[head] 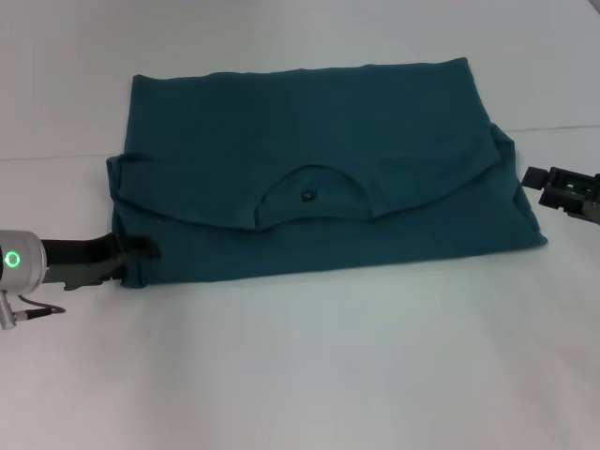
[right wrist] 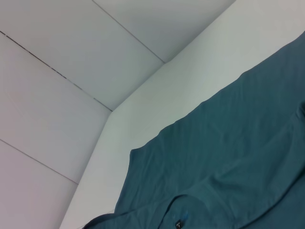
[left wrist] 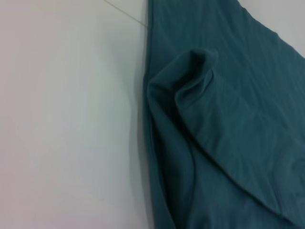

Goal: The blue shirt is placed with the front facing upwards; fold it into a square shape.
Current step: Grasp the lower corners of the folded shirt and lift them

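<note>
From my left wrist feed I see the blue shirt [left wrist: 238, 119] lying on the white tabletop [left wrist: 66, 124], its straight side edge beside bare surface, a rounded fold of teal fabric bulging near that edge, a thin seam line crossing the tabletop beyond.

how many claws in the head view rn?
2. The left claw is at the blue shirt's near left corner, touching the fabric. The right claw sits just off the shirt's right edge, apart from it.

Bright, even overhead light, soft faint shadows, slight blur in wrist views.
</note>
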You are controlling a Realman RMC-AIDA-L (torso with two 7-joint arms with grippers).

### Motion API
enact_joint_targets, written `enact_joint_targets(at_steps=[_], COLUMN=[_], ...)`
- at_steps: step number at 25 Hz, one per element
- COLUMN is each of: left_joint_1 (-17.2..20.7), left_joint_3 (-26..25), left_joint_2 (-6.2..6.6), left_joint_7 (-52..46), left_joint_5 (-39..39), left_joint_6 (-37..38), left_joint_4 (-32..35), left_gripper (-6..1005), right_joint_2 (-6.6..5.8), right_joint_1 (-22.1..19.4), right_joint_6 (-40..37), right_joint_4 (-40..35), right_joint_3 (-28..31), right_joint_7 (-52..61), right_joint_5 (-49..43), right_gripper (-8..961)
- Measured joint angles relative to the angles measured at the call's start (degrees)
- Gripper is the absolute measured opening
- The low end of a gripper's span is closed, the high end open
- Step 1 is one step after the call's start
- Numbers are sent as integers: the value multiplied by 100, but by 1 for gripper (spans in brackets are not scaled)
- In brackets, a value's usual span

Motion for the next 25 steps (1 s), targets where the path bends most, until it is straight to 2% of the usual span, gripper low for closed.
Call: enact_joint_targets(at_steps=[9, 15, 17, 25], left_joint_1=[-131, -149, -159, -153], left_joint_3=[238, 253, 266, 171], left_joint_2=[6, 7, 7, 9], left_joint_7=[3, -12, -13, 14], left_joint_5=[321, 338, 345, 210], left_joint_6=[-26, -11, 22, 104], left_joint_4=[11, 34, 36, 71], left_gripper=[579, 345, 117, 76], right_joint_2=[0, 0, 0, 0], right_joint_1=[3, -18, -24, 12], right_joint_6=[-3, -13, -22, -34], right_joint_4=[0, 0, 0, 0], right_joint_3=[18, 64, 70, 73], right_joint_7=[0, 0, 0, 0], right_joint_5=[0, 0, 0, -1], right_gripper=[716, 716, 716, 716])
